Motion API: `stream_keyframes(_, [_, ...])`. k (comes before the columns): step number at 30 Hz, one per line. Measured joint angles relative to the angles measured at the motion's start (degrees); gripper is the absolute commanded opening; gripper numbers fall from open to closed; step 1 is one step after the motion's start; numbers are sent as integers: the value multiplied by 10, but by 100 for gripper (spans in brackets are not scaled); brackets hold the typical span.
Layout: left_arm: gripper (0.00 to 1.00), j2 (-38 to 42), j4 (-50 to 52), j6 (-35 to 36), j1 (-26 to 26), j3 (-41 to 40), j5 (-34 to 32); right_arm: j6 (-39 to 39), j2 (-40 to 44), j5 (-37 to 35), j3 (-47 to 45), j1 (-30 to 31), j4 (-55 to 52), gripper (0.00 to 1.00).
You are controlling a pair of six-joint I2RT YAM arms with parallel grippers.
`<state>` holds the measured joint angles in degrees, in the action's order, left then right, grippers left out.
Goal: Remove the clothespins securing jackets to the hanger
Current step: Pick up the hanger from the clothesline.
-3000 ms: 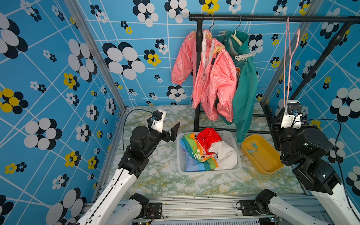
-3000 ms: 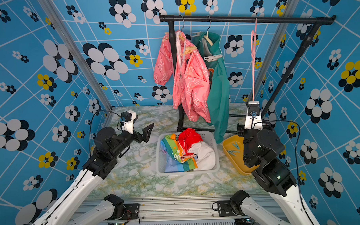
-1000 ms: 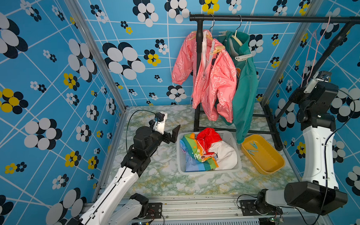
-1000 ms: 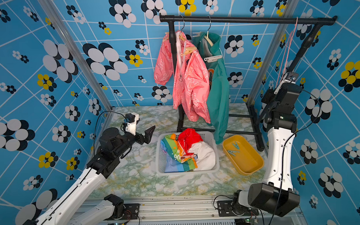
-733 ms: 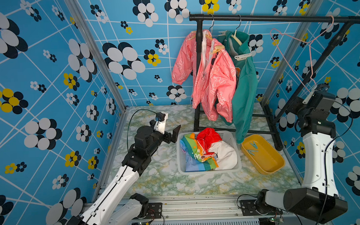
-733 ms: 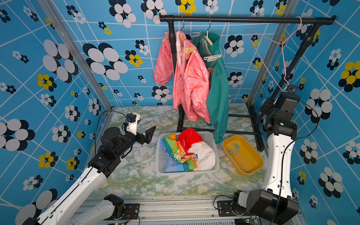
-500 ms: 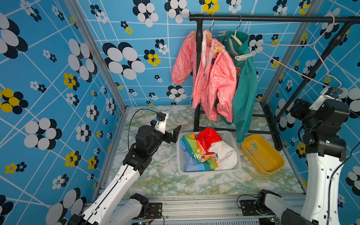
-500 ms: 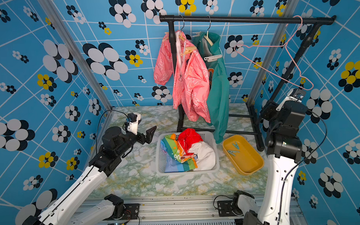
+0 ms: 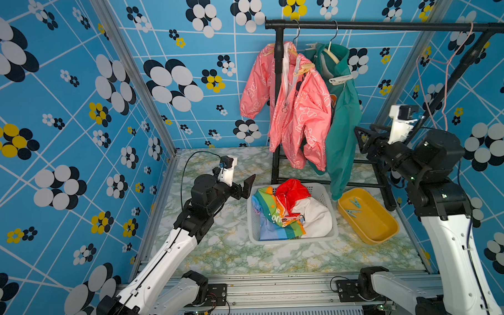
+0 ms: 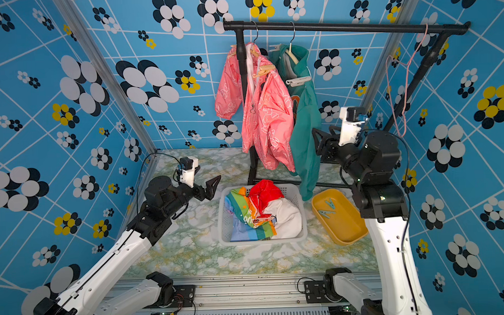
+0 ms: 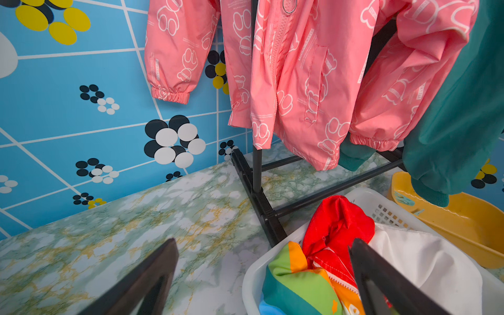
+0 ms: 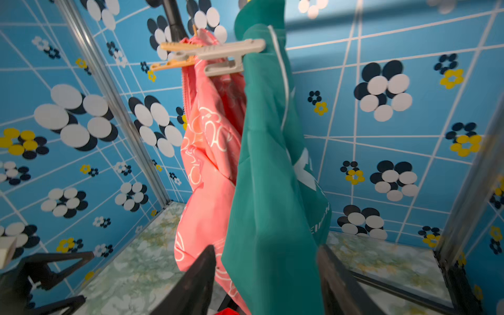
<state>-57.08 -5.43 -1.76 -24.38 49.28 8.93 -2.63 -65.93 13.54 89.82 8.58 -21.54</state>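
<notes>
Step in hand, as I judge it: take the grey pin (image 12: 221,53) off the shoulder of the teal jacket (image 9: 343,126).

- The pin lies roughly level, well above my right gripper (image 12: 266,249). I need height first.
- Set the jaws across the pin's two handle legs and keep them off the cloth.
- Squeeze until its mouth opens, then draw it off along its own length. A sideways tug could pull the jacket off its hanger (image 9: 334,55).
- A tan pin (image 12: 174,65) on the pink jacket (image 9: 298,113) sits just beside the grey one. Stay clear of it.
- Drop it in the tray (image 9: 372,240), where two pins (image 9: 354,207) already lie.

Right gripper: jaws partway apart and holding nothing. The teal jacket hangs close ahead of it. Contact with the cloth: cannot tell.

Left gripper (image 11: 261,242): jaws wide apart and empty, beside the basket (image 9: 291,239).
</notes>
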Motion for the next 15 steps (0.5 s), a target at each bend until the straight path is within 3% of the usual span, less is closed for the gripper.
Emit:
stream_keyframes(3, [100, 16, -2, -2, 0, -7, 0, 32, -31, -15, 9, 32, 14, 60])
stream_keyframes(15, [99, 35, -2, -2, 0, -13, -8, 66, -58, -88, 92, 33, 59, 60])
